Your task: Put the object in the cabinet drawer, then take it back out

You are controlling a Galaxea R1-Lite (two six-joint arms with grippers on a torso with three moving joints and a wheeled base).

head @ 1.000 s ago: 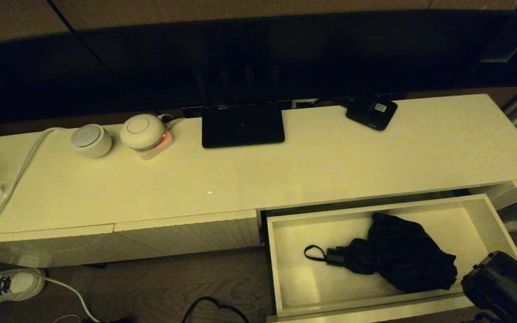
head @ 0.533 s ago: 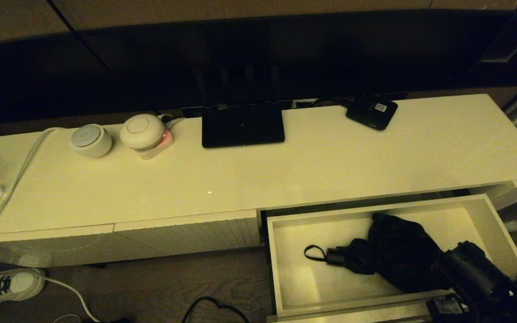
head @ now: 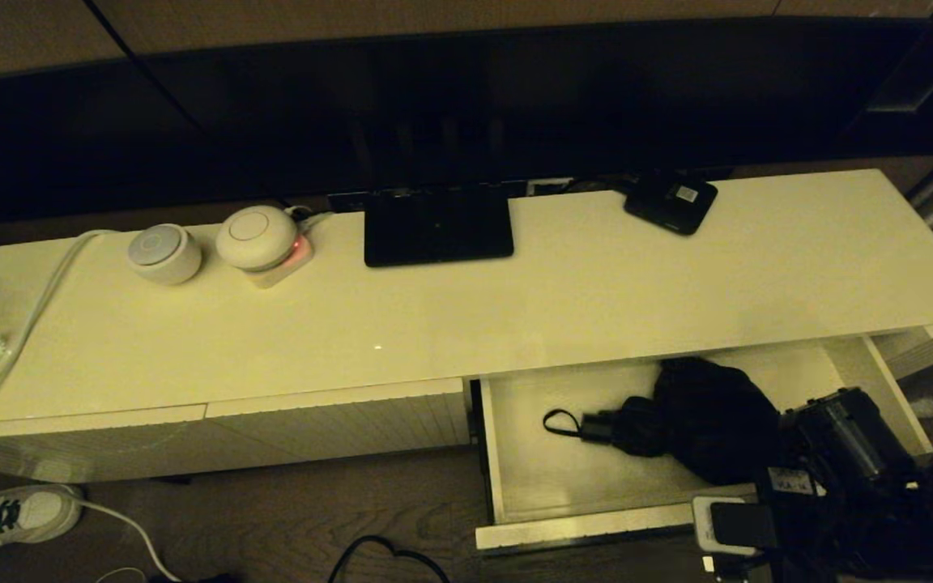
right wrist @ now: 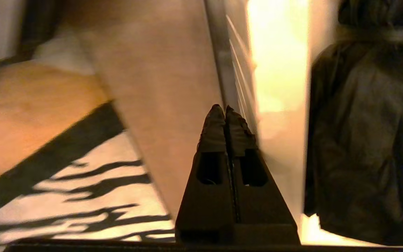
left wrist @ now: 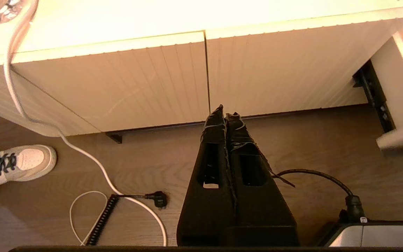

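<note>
A long cream cabinet top [head: 515, 300] under a dark screen carries two round white devices [head: 164, 253], one flat black stand [head: 438, 227] and one small black box [head: 670, 202]. The single half-open cabinet drawer [head: 596, 530] holds the one black umbrella [head: 701, 421], which lies just beyond the right gripper [right wrist: 225, 111], its fingers pressed together empty at the drawer's front edge. The left gripper [left wrist: 225, 111], likewise closed on nothing, hangs over the wooden floor [left wrist: 152, 164] before two ribbed front panels [left wrist: 145, 80], well apart from the drawer.
</note>
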